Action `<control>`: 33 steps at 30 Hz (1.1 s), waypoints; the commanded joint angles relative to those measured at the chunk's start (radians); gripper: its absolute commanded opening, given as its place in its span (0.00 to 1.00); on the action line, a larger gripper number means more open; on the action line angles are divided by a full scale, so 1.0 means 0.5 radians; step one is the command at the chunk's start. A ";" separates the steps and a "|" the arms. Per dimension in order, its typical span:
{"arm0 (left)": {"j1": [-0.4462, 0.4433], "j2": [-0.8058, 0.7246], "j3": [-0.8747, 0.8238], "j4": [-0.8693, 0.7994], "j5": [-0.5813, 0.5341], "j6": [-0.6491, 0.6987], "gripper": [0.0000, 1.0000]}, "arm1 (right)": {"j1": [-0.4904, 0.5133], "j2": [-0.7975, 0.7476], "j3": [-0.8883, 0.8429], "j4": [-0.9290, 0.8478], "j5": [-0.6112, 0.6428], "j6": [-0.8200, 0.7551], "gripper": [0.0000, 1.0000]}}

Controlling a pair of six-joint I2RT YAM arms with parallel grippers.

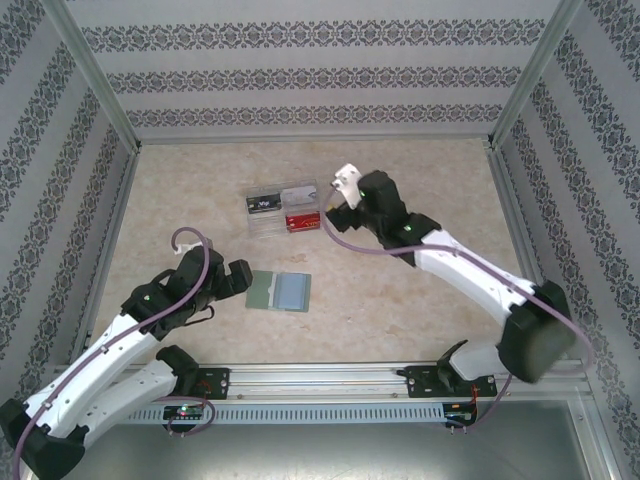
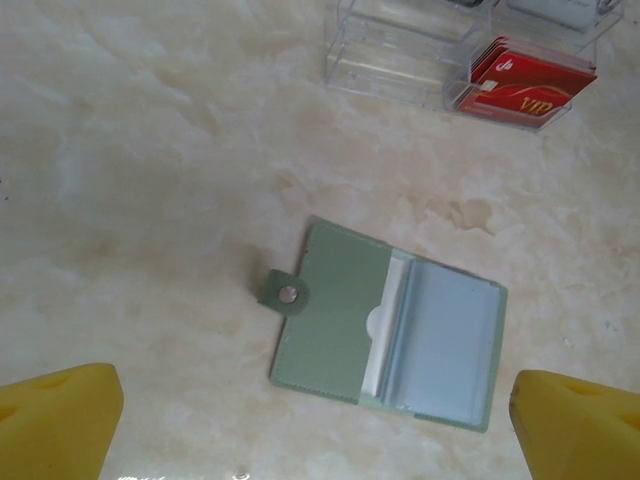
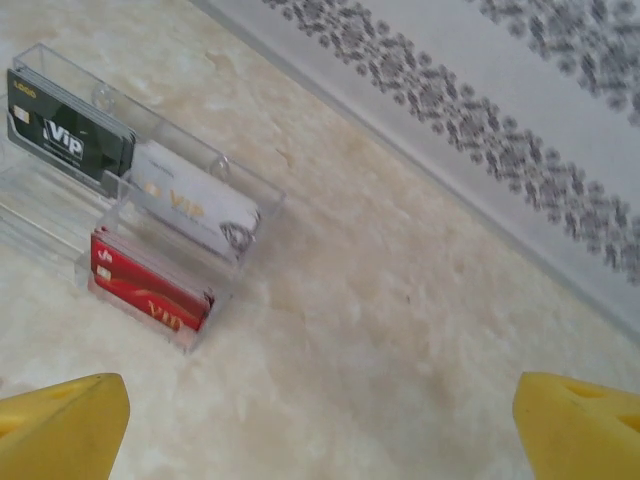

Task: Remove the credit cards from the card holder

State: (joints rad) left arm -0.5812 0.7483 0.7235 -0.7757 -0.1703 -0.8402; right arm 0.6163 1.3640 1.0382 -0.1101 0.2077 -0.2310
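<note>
Card holder (image 2: 390,335): spread open and flat on the table (image 1: 420,200), green half to the left, blue-grey pocket half to the right, snap tab (image 2: 283,293) sticking out of the left edge. Sits just in front of the left gripper (image 1: 236,278), well apart from the right one. Credit cards: stacked upright in the clear box (image 2: 385,55) farther back, as 3 groups, red cards (image 2: 525,85) in the front compartment, black cards (image 3: 70,140) and silver cards (image 3: 190,205) behind. Shows a pale strip with a thumb notch at the mouth of the green pocket; hard to say whether that is 1 last card or only lining. Left gripper: released, 2 yellow fingertips wide apart with nothing between them, hovering by the left edge of the holder. Right gripper (image 3: 320,425): also spread wide and empty, poised beside the box on its right side, not touching it. Reads as the drop-off end of a cycle, with the right side free of its load and the holder waiting. Probably calls next for a check of that pale strip: if a card, pinning the green half down with the left fingers while sliding the card out sideways by its exposed edge; the main risks are the soft holder dragging along or folding shut.
</note>
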 commanded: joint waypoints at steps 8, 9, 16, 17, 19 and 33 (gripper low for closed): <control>0.025 0.399 0.221 0.216 -0.727 0.151 1.00 | -0.287 -0.644 -0.813 0.299 0.158 0.542 0.98; 0.036 0.430 0.216 0.296 -0.793 0.298 1.00 | -0.320 -0.678 -0.875 0.323 0.212 0.541 0.98; 0.325 0.425 -0.108 1.147 -1.115 0.874 1.00 | -0.482 -0.596 -1.039 0.459 0.582 0.582 0.98; 0.389 0.444 -0.148 1.254 -1.085 0.983 1.00 | -0.510 -0.561 -1.011 0.439 0.586 0.567 0.98; 0.571 0.542 -0.204 1.416 -1.005 1.149 1.00 | -0.584 -0.474 -1.020 0.541 0.593 0.530 0.98; 1.113 1.252 -0.492 2.464 -0.358 1.314 1.00 | -0.956 0.084 -1.075 1.365 0.062 0.412 0.98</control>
State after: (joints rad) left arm -0.0349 1.3521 0.4858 0.2356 -0.4313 -0.2371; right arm 0.1562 1.4071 0.5079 0.4278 0.3332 0.0162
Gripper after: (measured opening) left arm 0.995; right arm 0.983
